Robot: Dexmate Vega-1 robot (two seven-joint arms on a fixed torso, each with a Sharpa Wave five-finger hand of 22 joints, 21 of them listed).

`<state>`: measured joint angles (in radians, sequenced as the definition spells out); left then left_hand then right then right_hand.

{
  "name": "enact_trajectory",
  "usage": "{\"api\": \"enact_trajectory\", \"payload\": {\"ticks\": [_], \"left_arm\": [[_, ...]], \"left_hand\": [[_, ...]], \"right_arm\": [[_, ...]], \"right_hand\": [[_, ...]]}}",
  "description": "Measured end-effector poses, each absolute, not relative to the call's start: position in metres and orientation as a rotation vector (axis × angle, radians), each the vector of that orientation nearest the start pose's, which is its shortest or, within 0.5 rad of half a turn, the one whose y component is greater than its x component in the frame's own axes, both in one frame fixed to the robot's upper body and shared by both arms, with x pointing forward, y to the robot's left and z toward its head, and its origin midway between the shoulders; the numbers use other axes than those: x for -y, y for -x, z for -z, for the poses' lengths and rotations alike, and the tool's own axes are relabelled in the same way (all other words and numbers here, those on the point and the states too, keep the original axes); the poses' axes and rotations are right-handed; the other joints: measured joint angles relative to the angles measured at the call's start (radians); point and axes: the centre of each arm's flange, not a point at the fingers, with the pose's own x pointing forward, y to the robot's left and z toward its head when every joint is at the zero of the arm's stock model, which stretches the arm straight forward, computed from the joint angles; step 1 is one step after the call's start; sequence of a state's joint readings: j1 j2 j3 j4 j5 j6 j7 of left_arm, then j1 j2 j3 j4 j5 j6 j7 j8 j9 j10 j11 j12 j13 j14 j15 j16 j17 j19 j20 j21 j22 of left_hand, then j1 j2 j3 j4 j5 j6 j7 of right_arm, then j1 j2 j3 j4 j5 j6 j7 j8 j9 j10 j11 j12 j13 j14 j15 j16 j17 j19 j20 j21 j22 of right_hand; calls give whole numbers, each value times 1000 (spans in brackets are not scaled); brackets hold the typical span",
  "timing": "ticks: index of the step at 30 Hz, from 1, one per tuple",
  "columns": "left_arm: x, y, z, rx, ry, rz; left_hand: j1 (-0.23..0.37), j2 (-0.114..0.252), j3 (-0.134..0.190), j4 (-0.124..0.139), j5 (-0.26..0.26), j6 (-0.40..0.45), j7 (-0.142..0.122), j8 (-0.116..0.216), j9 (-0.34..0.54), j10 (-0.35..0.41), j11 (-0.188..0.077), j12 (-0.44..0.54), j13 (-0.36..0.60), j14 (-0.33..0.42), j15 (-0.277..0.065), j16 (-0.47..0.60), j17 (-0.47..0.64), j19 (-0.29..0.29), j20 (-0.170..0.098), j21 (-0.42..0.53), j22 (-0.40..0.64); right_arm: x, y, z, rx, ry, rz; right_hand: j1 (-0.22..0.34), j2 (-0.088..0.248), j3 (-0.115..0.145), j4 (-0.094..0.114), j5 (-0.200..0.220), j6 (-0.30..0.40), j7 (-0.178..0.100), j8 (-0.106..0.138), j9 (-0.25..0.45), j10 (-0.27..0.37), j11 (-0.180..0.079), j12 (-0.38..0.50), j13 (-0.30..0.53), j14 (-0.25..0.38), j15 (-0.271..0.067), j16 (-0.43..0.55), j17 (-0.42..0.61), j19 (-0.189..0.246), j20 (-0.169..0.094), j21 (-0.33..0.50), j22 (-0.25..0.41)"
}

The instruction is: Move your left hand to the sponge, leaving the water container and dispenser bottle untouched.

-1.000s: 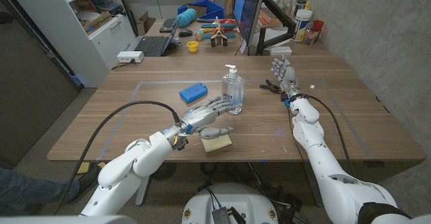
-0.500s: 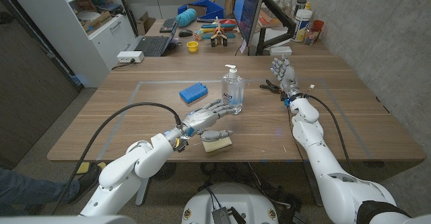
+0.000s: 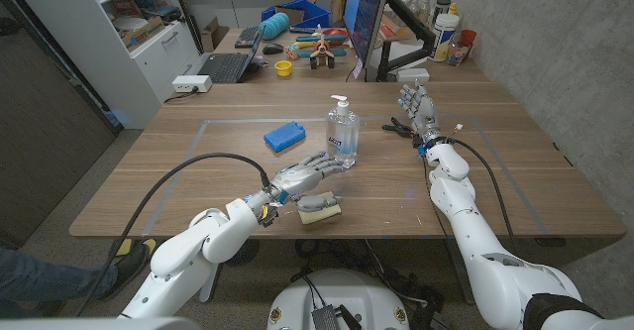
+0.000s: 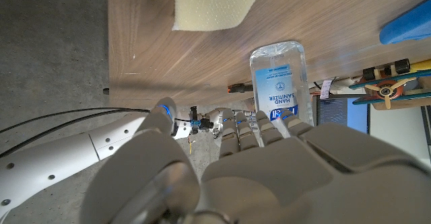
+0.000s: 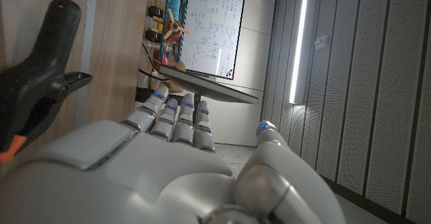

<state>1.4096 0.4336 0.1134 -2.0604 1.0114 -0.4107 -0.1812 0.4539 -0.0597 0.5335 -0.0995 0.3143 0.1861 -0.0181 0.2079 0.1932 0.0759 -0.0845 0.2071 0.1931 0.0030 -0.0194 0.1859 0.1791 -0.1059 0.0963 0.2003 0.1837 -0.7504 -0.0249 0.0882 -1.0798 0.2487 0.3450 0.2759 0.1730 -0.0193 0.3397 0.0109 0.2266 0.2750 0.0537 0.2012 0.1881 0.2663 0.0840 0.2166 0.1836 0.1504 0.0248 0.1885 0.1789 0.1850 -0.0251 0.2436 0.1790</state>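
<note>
Both hands hold nothing, fingers apart. Left hand (image 3: 309, 171) hovers just over pale yellow rectangular sponge (image 3: 319, 211) at table's near edge, thumb not touching it. Clear pump-top sanitizer bottle (image 3: 342, 131) stands just beyond fingertips; flat blue plastic container (image 3: 282, 136) farther left. Right hand (image 3: 417, 104) beside black clamp (image 3: 399, 126). Left hand sits lower and nearer the sponge than 1 s ago.

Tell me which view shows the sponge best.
The head view: the whole sponge lies near the table's front edge, with the left hand over its far side and the sanitizer bottle beyond. The left wrist view catches only a cut-off corner of it. The right wrist view looks along the right hand at a black clamp.
</note>
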Motion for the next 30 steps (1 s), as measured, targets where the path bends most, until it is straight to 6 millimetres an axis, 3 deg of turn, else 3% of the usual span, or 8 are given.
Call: {"api": "enact_trajectory", "payload": {"ticks": [30], "left_arm": [[-154, -477, 119, 815, -1532, 311]], "left_hand": [[5, 5, 0, 0, 0, 9, -1, 0, 0, 3, -2, 0, 0, 2, 2, 0, 5, 0, 0, 0, 0]], "right_arm": [[266, -679, 8, 705, -179, -167]], "right_hand": [[0, 0, -1, -1, 0, 0, 0, 0, 0, 0, 0, 0, 0, 0, 0, 0, 0, 5, 6, -8, 0]]}}
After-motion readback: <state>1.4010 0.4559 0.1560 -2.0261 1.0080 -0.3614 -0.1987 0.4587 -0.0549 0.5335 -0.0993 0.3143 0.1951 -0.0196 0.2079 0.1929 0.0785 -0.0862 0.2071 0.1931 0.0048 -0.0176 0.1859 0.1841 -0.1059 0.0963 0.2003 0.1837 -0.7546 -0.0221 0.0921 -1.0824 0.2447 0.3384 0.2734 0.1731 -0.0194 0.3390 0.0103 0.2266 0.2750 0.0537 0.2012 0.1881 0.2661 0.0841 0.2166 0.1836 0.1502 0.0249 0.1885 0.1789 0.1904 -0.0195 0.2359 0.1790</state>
